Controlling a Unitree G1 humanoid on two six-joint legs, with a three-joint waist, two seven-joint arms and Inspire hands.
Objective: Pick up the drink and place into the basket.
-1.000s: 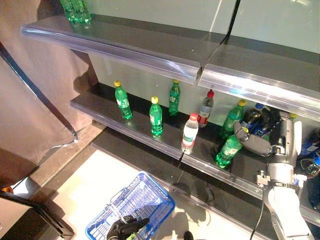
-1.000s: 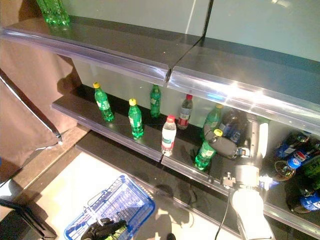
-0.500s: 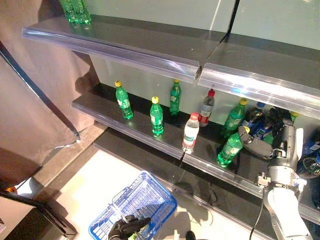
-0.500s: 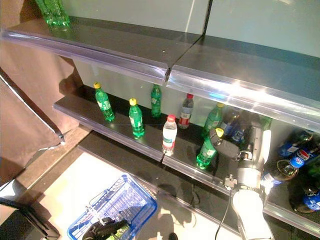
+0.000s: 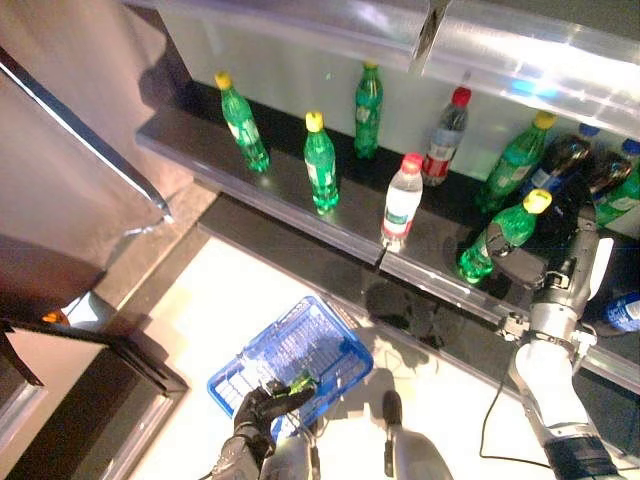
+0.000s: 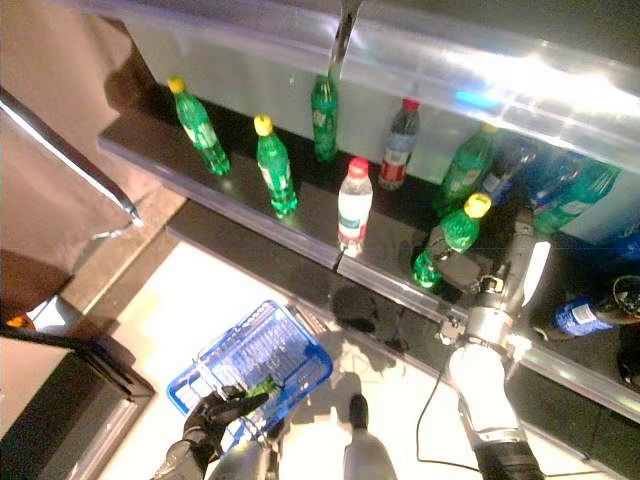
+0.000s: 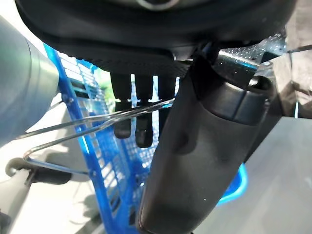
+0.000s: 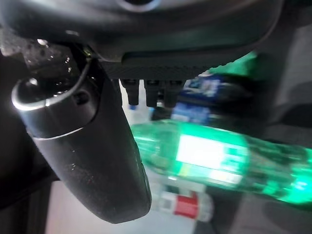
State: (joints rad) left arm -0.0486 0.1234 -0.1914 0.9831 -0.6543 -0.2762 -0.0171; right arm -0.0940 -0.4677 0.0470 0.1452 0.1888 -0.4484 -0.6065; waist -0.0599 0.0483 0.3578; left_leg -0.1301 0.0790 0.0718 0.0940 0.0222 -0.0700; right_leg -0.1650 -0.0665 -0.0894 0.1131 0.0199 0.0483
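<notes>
At right of centre, the right hand (image 5: 528, 268) is open beside the tilted green bottle (image 5: 498, 236), while the left hand (image 5: 262, 408), curled on the handle, holds the basket (image 5: 330, 335) at bottom left.

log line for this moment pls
phase: reach | right hand: open beside green bottle, on shelf | left hand: holding basket handle

right hand (image 5: 520, 268) open beside green bottle (image 5: 503, 235), blue basket (image 5: 330, 345) in left hand

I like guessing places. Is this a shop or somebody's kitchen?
Most likely a shop, or a mock-up of one. Long dark shelves hold rows of drink bottles such as a green bottle, and the left hand holds a blue shopping basket.
</notes>
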